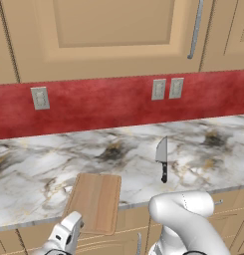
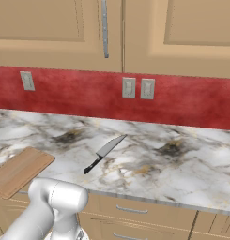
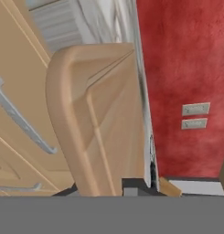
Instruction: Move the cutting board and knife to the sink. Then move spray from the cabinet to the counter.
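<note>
The light-wood cutting board (image 1: 95, 199) (image 2: 19, 171) lies at the front of the marble counter (image 1: 39, 174) (image 2: 182, 178), its near end hanging over the edge. My gripper (image 1: 76, 226) sits low at that overhanging end, by its left corner. In the hand view the board (image 3: 95, 119) runs up from between the dark fingertips (image 3: 134, 185), so the gripper (image 3: 109, 186) looks shut on the board's edge. The knife (image 1: 162, 159) (image 2: 103, 153), grey blade and black handle, lies flat on the counter to the board's right. The sink and the spray are out of view.
Closed tan wall cabinets (image 1: 113, 35) (image 2: 55, 28) hang above a red backsplash with outlets (image 1: 167, 88) (image 2: 137, 88). Drawers with metal handles (image 2: 130, 209) (image 3: 22, 119) run under the counter. My white arm (image 1: 185, 221) (image 2: 53, 206) rises in front of the counter edge.
</note>
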